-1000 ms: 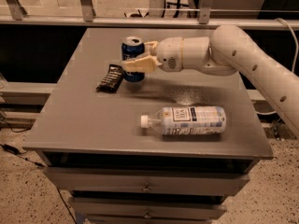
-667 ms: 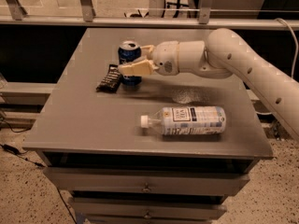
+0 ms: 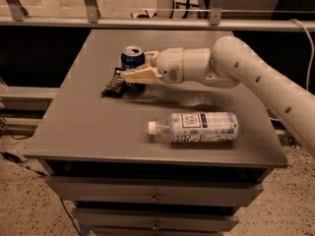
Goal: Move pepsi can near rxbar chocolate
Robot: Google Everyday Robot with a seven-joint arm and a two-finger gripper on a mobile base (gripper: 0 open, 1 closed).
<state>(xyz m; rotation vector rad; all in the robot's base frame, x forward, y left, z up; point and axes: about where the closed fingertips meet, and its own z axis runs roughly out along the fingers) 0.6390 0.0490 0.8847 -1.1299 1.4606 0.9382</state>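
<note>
The pepsi can (image 3: 132, 58) is a dark-blue can with a silver top, upright on the grey table (image 3: 93, 127) at its back left. My gripper (image 3: 135, 65) reaches in from the right with a finger on either side of the can and is opening to let it go. The near finger (image 3: 140, 75) crosses the can's lower front. The rxbar chocolate (image 3: 113, 82) is a flat black bar lying just to the left of the can's base, about touching it.
A clear plastic bottle (image 3: 197, 127) with a white cap lies on its side near the table's front right. My white arm (image 3: 256, 77) spans the right side. A metal rail (image 3: 157, 21) runs behind the table. Drawers (image 3: 155, 198) sit below.
My gripper has moved the pepsi can to the left and a little forward, closer to the black bar. The bottle and the bar have not moved.
</note>
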